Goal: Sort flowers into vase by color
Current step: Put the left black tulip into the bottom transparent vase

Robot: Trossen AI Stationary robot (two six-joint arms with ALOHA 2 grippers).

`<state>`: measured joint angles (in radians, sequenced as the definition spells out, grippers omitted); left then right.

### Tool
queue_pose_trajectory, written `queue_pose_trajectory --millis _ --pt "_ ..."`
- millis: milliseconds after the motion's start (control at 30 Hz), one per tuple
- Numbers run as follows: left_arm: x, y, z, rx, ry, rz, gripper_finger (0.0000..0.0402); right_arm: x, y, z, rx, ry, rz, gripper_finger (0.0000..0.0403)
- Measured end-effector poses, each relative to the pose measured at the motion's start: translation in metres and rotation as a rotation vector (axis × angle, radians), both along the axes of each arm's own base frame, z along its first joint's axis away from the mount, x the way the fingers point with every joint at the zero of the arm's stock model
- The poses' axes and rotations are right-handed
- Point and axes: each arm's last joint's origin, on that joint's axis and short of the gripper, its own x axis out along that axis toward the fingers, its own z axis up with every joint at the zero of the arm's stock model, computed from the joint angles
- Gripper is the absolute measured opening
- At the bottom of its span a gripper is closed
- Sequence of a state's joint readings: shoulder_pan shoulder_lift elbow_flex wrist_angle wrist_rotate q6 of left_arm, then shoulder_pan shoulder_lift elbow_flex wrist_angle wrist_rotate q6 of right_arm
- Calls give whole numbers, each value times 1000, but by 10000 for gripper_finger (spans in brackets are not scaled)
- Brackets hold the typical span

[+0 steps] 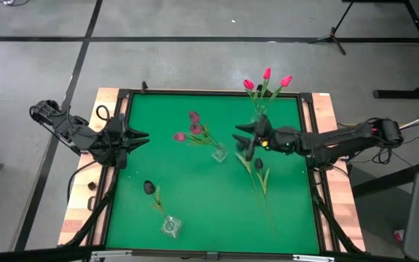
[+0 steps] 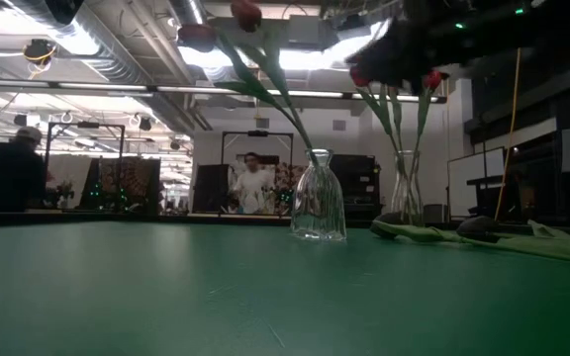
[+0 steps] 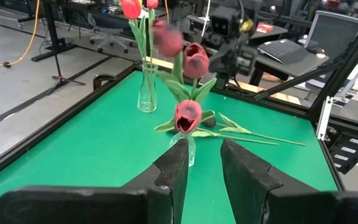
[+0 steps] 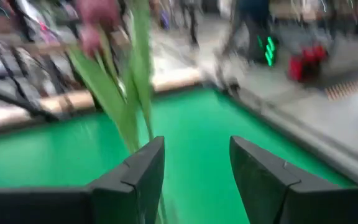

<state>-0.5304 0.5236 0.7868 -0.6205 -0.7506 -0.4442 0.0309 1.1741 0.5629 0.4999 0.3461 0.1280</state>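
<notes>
Three bright pink-red tulips [image 1: 266,74] stand in a glass vase [image 1: 257,118] at the far right. Three mauve-pink tulips [image 1: 193,128] lean out of the middle vase [image 1: 219,153]; one head [image 3: 166,40] is blurred. A near-black tulip [image 1: 149,188] stands in the near-left vase [image 1: 171,225]. Loose tulips [image 1: 259,178] lie flat on the green table. My right gripper [image 1: 240,140] hovers open just right of the middle vase, nothing between its fingers [image 4: 143,171]; green stems [image 4: 120,106] show beyond them. My left gripper [image 1: 142,137] waits open at the left edge.
The green table top [image 1: 195,211] is bounded by a dark rail and wooden side boards [image 1: 78,211]. Bare green lies between the near-left vase and the loose tulips. In the room behind the table, a person [image 2: 253,183] stands and another [image 2: 13,173] is at the left.
</notes>
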Motion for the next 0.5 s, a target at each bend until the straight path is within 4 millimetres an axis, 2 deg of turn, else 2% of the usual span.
queue_pose_trajectory --millis 133,233,367,500 --pt "0 0 0 0 0 0 92 -19 14 -8 129 138 -90 181" --pt "0 0 0 -2 0 0 92 -26 29 -20 220 217 -125 182" --pt "0 0 0 -17 -5 5 92 -27 46 -40 250 299 -208 182" --pt "0 0 0 -21 -5 6 92 -21 56 -63 294 353 -248 182"
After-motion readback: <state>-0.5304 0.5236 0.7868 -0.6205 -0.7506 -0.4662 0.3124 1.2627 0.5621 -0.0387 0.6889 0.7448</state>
